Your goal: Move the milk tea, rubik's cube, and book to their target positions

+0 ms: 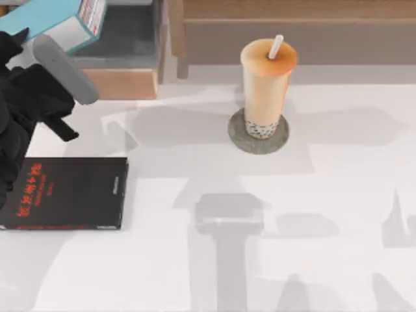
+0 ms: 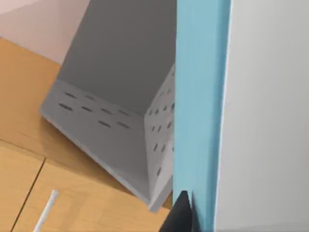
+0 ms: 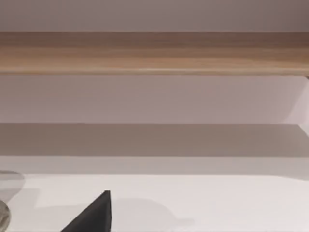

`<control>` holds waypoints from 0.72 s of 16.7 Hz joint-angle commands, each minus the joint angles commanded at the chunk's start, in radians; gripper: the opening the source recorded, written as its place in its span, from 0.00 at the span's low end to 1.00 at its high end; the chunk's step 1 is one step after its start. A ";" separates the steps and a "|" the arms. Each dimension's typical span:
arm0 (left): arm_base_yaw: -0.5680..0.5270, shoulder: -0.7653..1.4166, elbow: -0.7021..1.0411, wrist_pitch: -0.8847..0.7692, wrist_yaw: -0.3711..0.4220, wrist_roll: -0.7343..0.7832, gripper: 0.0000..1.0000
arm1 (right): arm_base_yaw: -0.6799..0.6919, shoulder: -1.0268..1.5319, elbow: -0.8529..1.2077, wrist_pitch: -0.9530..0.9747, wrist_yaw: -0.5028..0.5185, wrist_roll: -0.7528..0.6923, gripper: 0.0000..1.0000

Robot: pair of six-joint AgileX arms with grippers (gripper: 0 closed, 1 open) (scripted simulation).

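two task objects are in sight on the pale table (image 1: 195,273) in the top view. the milk tea (image 1: 265,88), a tall tapered cup with orange lid and white straw, stands upright on the grey speckled disc (image 1: 242,140), right of the table's centre and near the far edge, with dark pearls visible at its base. the teal-blue book (image 1: 45,19) is raised at the far left corner of the view, tilted, its red-and-white spine (image 1: 93,14) turned toward the right; it sits over a wooden shelf unit (image 1: 127,81) that holds a grey tray. the left arm (image 1: 26,104), black with a grey cylindrical link, reaches up to the book from the left edge. in the left wrist view one dark fingertip (image 2: 181,215) of the left gripper lies against the teal cover (image 2: 198,106), with the white page edges just beside it; the second finger is hidden, so a clamp on the book is likely but the fingers' full state cannot be told for certain. behind the book in that view lie a grey perforated tray (image 2: 111,121) and wooden panels (image 2: 29,145). the flat black book with red lettering (image 1: 68,193) lies on the table at the left, well apart from the cup. the right wrist view shows one dark fingertip of the right gripper (image 3: 94,215) above the table, facing a wooden rail (image 3: 154,52); whether its fingers are apart cannot be told.
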State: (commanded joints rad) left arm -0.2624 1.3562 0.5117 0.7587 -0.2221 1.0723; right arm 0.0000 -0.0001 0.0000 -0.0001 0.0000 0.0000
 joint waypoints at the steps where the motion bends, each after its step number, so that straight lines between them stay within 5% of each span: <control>1: -0.004 -0.003 -0.070 0.006 -0.001 0.065 0.00 | 0.000 0.000 0.000 0.000 0.000 0.000 1.00; 7: -0.032 0.053 -0.373 0.021 0.002 0.330 0.00 | 0.000 0.000 0.000 0.000 0.000 0.000 1.00; 12: -0.037 0.068 -0.408 0.023 0.003 0.362 0.00 | 0.000 0.000 0.000 0.000 0.000 0.000 1.00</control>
State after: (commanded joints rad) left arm -0.2997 1.4239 0.1037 0.7815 -0.2195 1.4339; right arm 0.0000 -0.0001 0.0000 -0.0001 0.0000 0.0000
